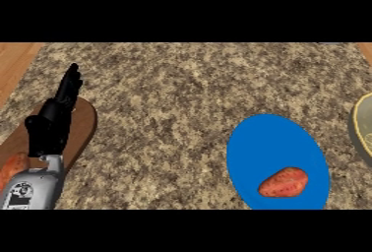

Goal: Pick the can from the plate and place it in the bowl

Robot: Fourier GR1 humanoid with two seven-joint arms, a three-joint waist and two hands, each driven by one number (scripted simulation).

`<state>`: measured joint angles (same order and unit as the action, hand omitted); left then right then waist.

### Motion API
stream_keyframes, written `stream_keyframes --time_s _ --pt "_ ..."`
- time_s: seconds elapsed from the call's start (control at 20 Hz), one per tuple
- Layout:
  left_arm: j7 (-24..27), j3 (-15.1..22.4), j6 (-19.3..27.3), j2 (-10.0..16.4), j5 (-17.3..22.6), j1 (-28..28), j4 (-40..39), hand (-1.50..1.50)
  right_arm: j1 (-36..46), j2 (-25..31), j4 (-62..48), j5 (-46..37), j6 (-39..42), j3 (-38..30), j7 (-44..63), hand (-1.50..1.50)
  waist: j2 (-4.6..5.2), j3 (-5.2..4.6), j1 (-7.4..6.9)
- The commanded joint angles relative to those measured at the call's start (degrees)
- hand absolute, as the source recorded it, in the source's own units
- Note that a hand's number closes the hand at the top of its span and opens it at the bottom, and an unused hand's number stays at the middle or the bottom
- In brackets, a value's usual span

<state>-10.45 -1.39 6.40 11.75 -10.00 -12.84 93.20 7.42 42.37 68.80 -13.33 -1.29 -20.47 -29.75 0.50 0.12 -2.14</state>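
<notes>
Seeing left hand [52, 123] open at worktop's [181, 88] left edge; right hand not visible. Rounded red object [283, 182] on blue plate [265, 142] is not the can I'm to grab.

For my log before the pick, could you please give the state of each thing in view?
left hand: open, fingers straight, resting at left.
blue plate: flat on the counter.
red object: lying on the blue plate, unheld.
bowl: at right edge, mostly cut off, contents unseen.
brown plate: partly under the left forearm.
</notes>
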Motion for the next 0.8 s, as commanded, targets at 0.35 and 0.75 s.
stream_keyframes --time_s 0.35,0.75 --pt "3.08 0.17 0.52 -0.76 -1.32 -0.07 -2.85 0.0 20.01 -0.98 -37.18 -5.1 4.5 3.62 -10.15 -1.5 0.42 0.1 -0.67" --pt "2.66 -1.4 0.1 -0.58 -0.26 -2.13 -4.17 0.0 27.19 -0.64 -49.58 -1.7 11.49 -0.45 -20.83 -1.5 0.44 0.15 -0.09"
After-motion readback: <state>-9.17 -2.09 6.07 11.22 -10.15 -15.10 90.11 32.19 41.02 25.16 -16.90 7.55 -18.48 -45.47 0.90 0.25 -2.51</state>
